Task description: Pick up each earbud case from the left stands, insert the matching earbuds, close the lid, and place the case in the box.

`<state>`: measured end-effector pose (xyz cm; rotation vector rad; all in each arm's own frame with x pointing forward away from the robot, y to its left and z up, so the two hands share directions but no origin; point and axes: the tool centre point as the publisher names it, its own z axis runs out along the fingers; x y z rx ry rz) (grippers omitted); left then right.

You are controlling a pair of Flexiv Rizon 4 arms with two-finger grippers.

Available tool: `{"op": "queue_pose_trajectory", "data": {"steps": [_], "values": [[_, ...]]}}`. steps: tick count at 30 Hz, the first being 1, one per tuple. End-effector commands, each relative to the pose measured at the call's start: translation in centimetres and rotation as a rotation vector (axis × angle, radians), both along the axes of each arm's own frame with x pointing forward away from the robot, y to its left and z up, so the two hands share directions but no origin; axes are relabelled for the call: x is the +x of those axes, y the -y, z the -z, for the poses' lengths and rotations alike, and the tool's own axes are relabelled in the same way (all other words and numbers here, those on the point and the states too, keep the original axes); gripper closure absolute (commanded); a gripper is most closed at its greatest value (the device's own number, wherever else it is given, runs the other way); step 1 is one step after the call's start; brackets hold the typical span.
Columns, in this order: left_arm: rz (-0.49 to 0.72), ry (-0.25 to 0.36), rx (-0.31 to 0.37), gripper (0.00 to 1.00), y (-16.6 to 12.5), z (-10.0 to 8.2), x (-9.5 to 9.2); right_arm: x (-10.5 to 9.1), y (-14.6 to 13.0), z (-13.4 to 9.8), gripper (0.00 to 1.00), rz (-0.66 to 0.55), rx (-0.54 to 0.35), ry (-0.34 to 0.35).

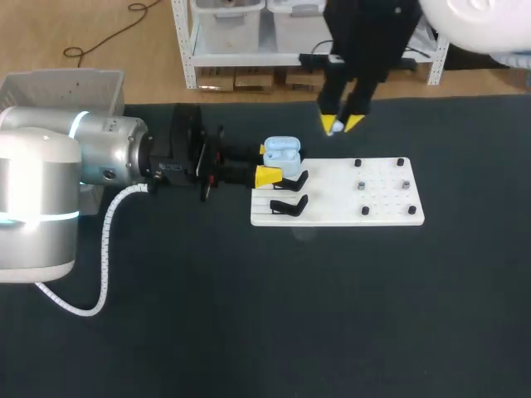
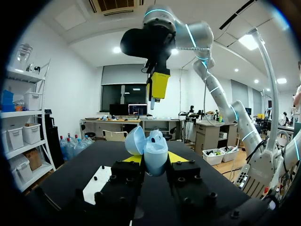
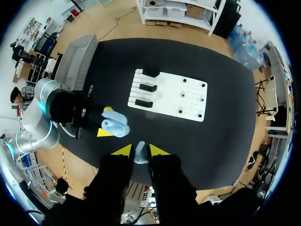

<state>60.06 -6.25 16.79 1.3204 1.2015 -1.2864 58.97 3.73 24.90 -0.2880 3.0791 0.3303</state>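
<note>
Your left arm point(image 1: 50, 191) lies low across the left side of the table point(image 1: 332, 332), stretched toward the white board point(image 1: 348, 211). It looks parked there so the case is presented steady and level for loading. Your right arm point(image 1: 365, 41) comes in from the far side and hangs above the table just beyond the board's far edge, in my judgement so it can drop straight down onto the case.

The grey box point(image 1: 62, 83) waits at the far left, beside the left arm and well apart from the work.

The black stands point(image 1: 289, 206) sit along the board's left edge, and the two nearest you are bare.

The pale blue earbud case point(image 1: 282, 152) is off its stand, lifted just over the board's far left corner. Its lid is swung open so the wells face up. The left gripper point(image 1: 266, 162) has its jaws clamped on the case body from two sides, moderately spread.

The right gripper point(image 1: 341, 124) has its jaws nearly together, pinched on a small pale earbud point(image 3: 139, 153) that points down. The earbud is near the case but not yet over it, so the insertion is not yet done.
</note>
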Motion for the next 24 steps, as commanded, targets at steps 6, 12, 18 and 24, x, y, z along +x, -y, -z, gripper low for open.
{"op": "queue_pose_trajectory", "data": {"steps": [6,12,18,24], "values": [[0.0,0.001,0.0,1.0,0.0,0.0,0.0,0.1,-3.2,0.3,1.0,-0.055,0.03,-0.06],[0.0,0.001,0.0,1.0,0.0,0.0,0.0,0.0,-4.7,0.7,1.0,-0.08,0.028,-0.081],[0.0,0.001,0.0,1.0,0.0,0.0,0.0,-0.2,-5.9,1.0,1.0,-0.098,0.022,-0.09],[0.0,0.001,0.0,1.0,0.0,0.0,0.0,-0.2,-6.8,1.9,1.0,-0.104,0.027,-0.08]]}}
